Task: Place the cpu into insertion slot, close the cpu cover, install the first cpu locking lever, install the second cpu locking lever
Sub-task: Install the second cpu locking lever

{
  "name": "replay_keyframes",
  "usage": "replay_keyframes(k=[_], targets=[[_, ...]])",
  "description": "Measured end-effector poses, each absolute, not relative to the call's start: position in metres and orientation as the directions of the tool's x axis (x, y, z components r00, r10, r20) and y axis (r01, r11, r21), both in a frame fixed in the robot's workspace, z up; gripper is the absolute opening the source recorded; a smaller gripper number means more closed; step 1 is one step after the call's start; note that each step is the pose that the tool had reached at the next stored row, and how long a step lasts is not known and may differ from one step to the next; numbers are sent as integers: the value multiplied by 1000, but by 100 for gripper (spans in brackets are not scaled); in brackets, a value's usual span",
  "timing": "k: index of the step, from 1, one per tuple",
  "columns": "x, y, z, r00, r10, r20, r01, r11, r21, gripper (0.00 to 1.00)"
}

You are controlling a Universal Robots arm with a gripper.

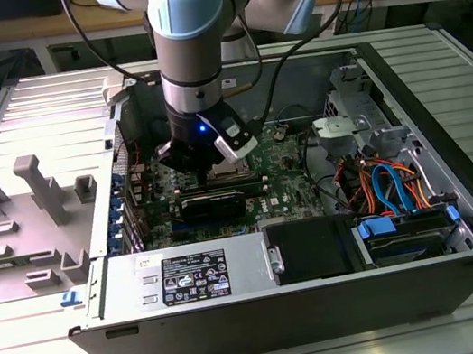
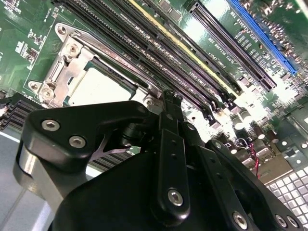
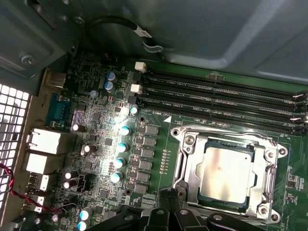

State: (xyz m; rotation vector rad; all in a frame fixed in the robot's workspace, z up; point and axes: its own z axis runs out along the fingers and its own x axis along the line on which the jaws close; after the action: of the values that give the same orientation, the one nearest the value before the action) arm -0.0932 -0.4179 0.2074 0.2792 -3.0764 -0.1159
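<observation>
With the dull silver-grey square cpu [image 3: 225, 174] seated under the silvery frame cpu cover [image 3: 192, 166], the black pincer [image 2: 172, 103] looks closed, empty; risk: slipping off lever onto board.

One robot arm [image 1: 186, 48] reaches into one open computer case [image 1: 459, 193] in the middle of the exterior view, and one gripper [image 3: 166, 195] shows at the lower edge of the first wrist view. At the lower right of that view sits one insertion slot [image 3: 188, 163] with one cpu [image 3: 226, 173] in it and one cpu cover [image 3: 269, 166] framing the chip. Four long black memory slots [image 3: 216, 94] run across the upper right. Left of the socket, a column of blue-topped capacitors [image 3: 120, 154] stands. One blue card slot [image 2: 262, 36] crosses the upper right of the second wrist view.
</observation>
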Motion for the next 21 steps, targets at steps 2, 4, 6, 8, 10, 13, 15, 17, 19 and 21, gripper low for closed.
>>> replay_keyframes(k=[2,4,6,8,10,13,15,17,19,21], targets=[[-93,-418,207,-982,-182,43,-179,981,80,11],[-93,-418,207,-982,-183,43,-180,980,82,11],[-93,-418,207,-982,-185,42,-181,980,86,11],[-93,-418,207,-982,-185,41,-181,979,90,11],[-93,-417,206,-982,-187,40,-183,979,95,11],[-93,-417,207,-981,-188,40,-184,978,98,11],[-93,-416,210,-981,-188,40,-184,978,98,11],[-93,-416,217,-981,-188,40,-184,978,98,11],[-93,-416,223,-981,-188,40,-184,978,98,11],[-93,-416,227,-981,-188,40,-184,978,98,11]])
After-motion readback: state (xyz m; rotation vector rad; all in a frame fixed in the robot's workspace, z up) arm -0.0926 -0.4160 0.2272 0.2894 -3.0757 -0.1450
